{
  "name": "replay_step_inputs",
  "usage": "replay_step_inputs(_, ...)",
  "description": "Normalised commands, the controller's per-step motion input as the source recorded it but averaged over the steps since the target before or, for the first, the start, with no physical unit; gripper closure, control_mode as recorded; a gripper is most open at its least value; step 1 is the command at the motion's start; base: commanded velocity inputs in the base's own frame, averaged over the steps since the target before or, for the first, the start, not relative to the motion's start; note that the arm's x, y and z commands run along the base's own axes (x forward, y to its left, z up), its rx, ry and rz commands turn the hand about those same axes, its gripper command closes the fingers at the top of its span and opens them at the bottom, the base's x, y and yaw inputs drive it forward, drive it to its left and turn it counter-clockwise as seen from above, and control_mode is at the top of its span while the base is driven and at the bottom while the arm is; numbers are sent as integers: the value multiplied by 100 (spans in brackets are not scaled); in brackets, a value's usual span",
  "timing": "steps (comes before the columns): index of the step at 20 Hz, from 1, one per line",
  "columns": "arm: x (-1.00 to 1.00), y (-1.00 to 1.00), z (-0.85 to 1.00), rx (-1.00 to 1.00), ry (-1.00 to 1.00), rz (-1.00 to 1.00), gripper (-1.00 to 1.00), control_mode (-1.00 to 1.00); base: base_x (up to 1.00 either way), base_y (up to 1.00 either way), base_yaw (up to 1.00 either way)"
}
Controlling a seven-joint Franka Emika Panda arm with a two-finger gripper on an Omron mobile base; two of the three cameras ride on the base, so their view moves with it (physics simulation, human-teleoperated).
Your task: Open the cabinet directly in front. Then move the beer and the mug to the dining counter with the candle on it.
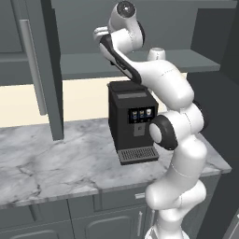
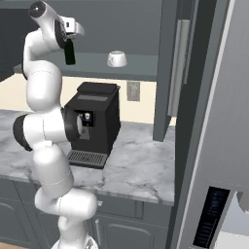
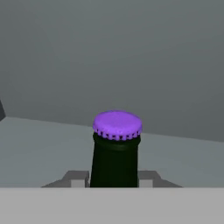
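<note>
Our gripper (image 3: 114, 179) sits up inside the open cabinet (image 1: 42, 70), its two fingertips (image 3: 78, 178) pressed against either side of the beer (image 3: 115, 151), so we read the jaws as clamped on the bottle's neck just below the purple cap. In the hand view the bottle stands upright between the tips, with the grey shelf and the cabinet's back wall behind it.

Working from the left in the left base view, we see the cabinet's left door (image 1: 32, 65) swung open with its long silver bar handle, then the marble worktop (image 1: 51, 163) below, then the black coffee machine (image 1: 132, 121) standing on it, and finally our arm rising at the right and reaching to the shelf above the machine.

In the right base view the gripper is at the upper left with the dark bottle (image 2: 69, 51) hanging from it over the shelf edge. Right of it the mug (image 2: 116, 59) rests upside down on the same shelf, well apart from the bottle. Further right stands the cabinet's other open door (image 2: 168, 73)
</note>
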Motion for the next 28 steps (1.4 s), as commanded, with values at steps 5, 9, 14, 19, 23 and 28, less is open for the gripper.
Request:
replay_step_inputs(5, -70, -28, -1, 7, -17, 0, 100, -100, 0, 0, 0)
replay_step_inputs(9, -100, -64, -12, 15, -32, 2, 100, -100, 0, 0, 0)
replay_step_inputs(14, -100, -83, -41, 18, -29, 4, 100, -100, 0, 0, 0)
replay_step_inputs(19, -100, -80, -67, 4, -1, 15, 100, -100, 0, 0, 0)
replay_step_inputs(23, -100, -12, -57, -6, 0, 39, 100, -100, 0, 0, 0)
replay_step_inputs(28, -75, 15, -47, -12, -25, 46, 100, -100, 0, 0, 0)
